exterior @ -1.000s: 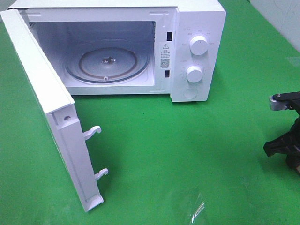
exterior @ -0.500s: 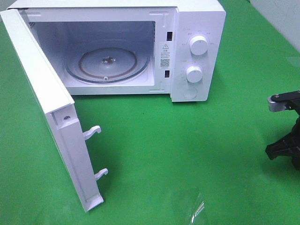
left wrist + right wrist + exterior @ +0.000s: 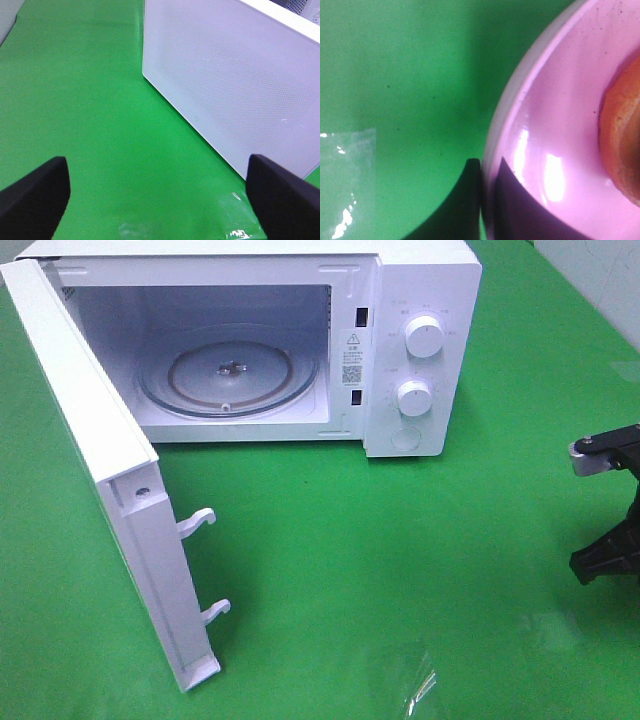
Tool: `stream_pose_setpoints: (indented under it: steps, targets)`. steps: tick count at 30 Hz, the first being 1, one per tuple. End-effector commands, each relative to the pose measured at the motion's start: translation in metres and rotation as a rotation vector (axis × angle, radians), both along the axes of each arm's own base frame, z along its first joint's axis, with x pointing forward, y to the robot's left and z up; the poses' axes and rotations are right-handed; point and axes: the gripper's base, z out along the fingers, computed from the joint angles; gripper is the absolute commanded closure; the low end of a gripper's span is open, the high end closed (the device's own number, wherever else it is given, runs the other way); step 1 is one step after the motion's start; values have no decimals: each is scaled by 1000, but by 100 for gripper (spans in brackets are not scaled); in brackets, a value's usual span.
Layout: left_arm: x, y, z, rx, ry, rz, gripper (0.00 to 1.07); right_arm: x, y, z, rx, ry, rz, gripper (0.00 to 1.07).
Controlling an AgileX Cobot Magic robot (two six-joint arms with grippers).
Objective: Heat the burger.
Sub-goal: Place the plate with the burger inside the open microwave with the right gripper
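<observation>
there, right end effector [image 3: 488, 166] low, tight on pink plate [image 3: 560, 100]

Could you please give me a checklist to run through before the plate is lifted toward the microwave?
1. The door stands wide open: ok.
2. The turntable is bare: ok.
3. The right tool is shut on the plate rim: ok.
4. The burger sits on the plate: ok, though only its edge shows.
5. The burger is centred: cannot tell.
6. The left tool is open, empty, outside the door: ok.
</observation>
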Motion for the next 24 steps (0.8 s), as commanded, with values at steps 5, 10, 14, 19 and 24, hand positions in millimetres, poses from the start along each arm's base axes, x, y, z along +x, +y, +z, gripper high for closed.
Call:
stream_pose_setpoints:
  steps: [5,10,14,19,24]
  targets:
    - [-1,-1,0,-9,0,-3,19,-13,10,24,-73,-20,67,107]
    - [-1,-1,0,-9,0,-3,19,-21,19,38,-105,-38,123,107]
    - [-1,-1,0,-9,0,-3,19,-28,27,49,-107,-65,182,107]
    - [-1,-1,0,-9,0,-3,19,-37,38,58,-128,-77,261,107]
    - [-1,-1,0,-9,0,-3,19,-48,49,70,-133,-111,352,107]
